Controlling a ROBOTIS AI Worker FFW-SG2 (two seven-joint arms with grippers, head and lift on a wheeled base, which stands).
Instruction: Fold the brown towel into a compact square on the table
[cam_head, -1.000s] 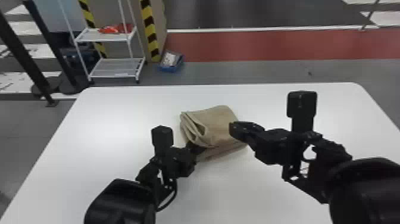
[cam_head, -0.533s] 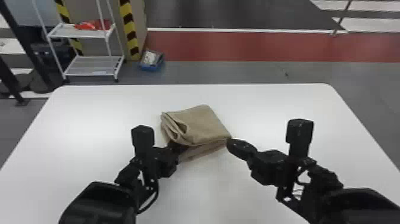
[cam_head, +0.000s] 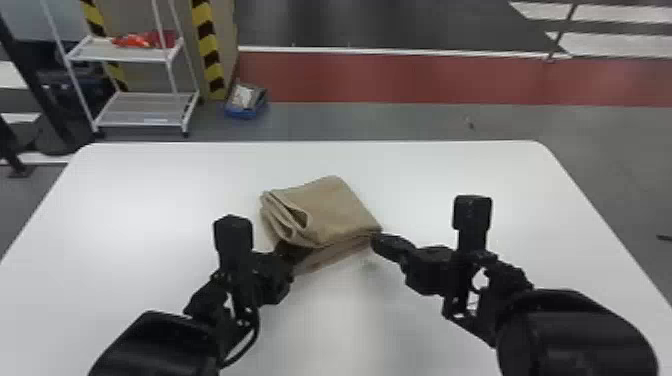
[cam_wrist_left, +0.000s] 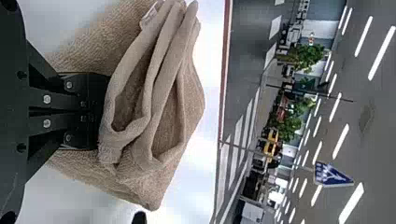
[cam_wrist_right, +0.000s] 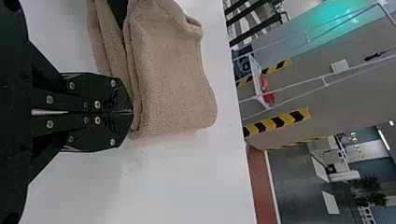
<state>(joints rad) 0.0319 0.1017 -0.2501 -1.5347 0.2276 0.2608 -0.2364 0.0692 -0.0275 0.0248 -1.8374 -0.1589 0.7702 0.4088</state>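
Although the towel (cam_head: 332, 210) keeps much the same folded shape, the right hand (cam_head: 378, 241) has shifted nearward from over its right side to the near right corner. That seems to leave the main fold made and the work turning to pressing or squaring the edges. The right hand is narrow, its fingers together, with the tips right at the cloth's edge. The left hand (cam_head: 296, 253) is narrow too, its front end tucked between the layers at the near left; whether any cloth is pinched there cannot be told. The towel lies around the middle of the worktop (cam_head: 150, 200), its left end showing loose, gaping loops. Drawing the left hand out carelessly could drag the upper layers open, so a slow withdrawal would suit.
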